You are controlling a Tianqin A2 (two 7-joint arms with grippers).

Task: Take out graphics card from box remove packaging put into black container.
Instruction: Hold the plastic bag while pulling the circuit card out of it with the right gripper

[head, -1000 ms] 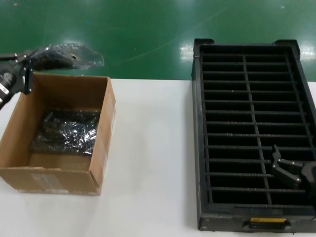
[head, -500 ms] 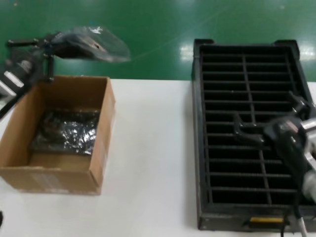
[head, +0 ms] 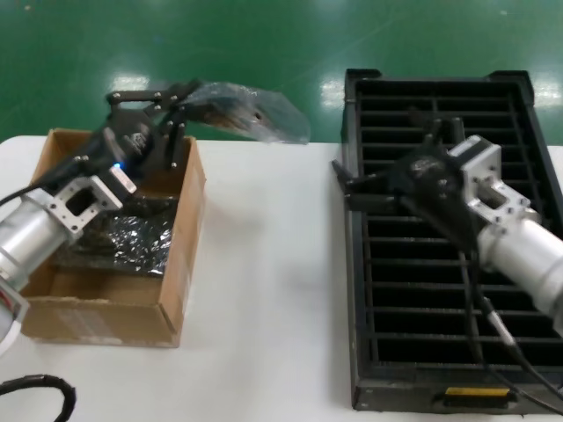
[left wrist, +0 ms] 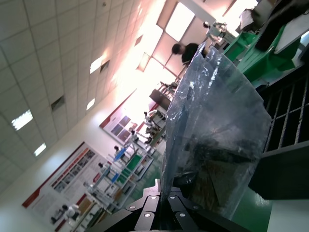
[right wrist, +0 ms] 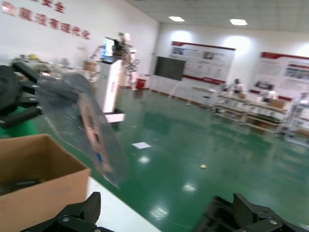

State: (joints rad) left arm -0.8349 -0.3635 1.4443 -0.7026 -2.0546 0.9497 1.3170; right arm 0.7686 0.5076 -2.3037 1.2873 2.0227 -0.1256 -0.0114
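My left gripper (head: 186, 95) is shut on one end of the packaging (head: 257, 114), held in the air over the far right corner of the box (head: 182, 264). The bag sticks out rightward toward the black container (head: 353, 290). The graphics card (right wrist: 94, 133) shows faintly through the packaging (right wrist: 79, 113). In the left wrist view the jaws of my left gripper (left wrist: 166, 188) pinch the edge of the packaging (left wrist: 217, 111). My right gripper (head: 387, 163) hovers open and empty over the container's far left edge, a short way from the bag's free end. In its own view my right gripper (right wrist: 166, 212) faces the bag.
More crinkled silver bags (head: 123, 233) lie in the bottom of the box. A yellow label (head: 475, 394) marks the container's near end. White table (head: 264, 308) lies between the box and the container. A black cable (head: 35, 387) lies at the near left.
My left gripper has carried the bagged card rightward, past the box's far corner. My right gripper has risen from the container's near right and swung left toward the bag.
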